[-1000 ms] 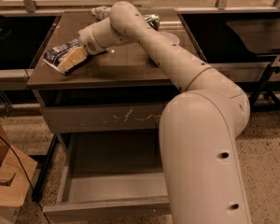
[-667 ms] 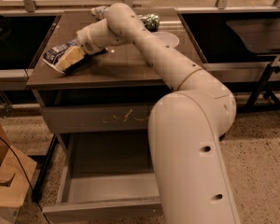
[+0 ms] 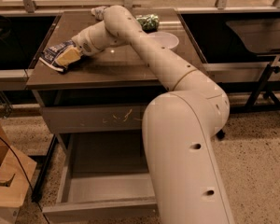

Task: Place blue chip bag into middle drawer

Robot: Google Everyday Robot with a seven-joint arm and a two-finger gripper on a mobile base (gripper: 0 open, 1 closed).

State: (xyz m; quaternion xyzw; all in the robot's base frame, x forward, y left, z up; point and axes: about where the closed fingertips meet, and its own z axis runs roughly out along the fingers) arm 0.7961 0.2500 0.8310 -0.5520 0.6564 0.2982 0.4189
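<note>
The blue chip bag (image 3: pixel 50 55) lies flat near the left edge of the brown table top (image 3: pixel 116 64). My gripper (image 3: pixel 67 56) is down on the bag's right end, touching it, with the white arm reaching in from the right. The middle drawer (image 3: pixel 100 190) is pulled out below the table, its smooth grey floor bare and its plain front panel (image 3: pixel 98 212) nearest the camera. My arm's large lower link (image 3: pixel 186 162) hides the drawer's right side.
A shut drawer front with pale scratch marks (image 3: pixel 98 118) sits above the open drawer. A small green packet (image 3: pixel 148 21), a white bowl (image 3: pixel 165 40) and a pale pack (image 3: pixel 99 12) are at the table's back. A cardboard box (image 3: pixel 4 181) stands on the floor at the left.
The arm's large lower link has swung a little to the left in view. The gripper has stayed on the bag, and the bag has hardly moved.
</note>
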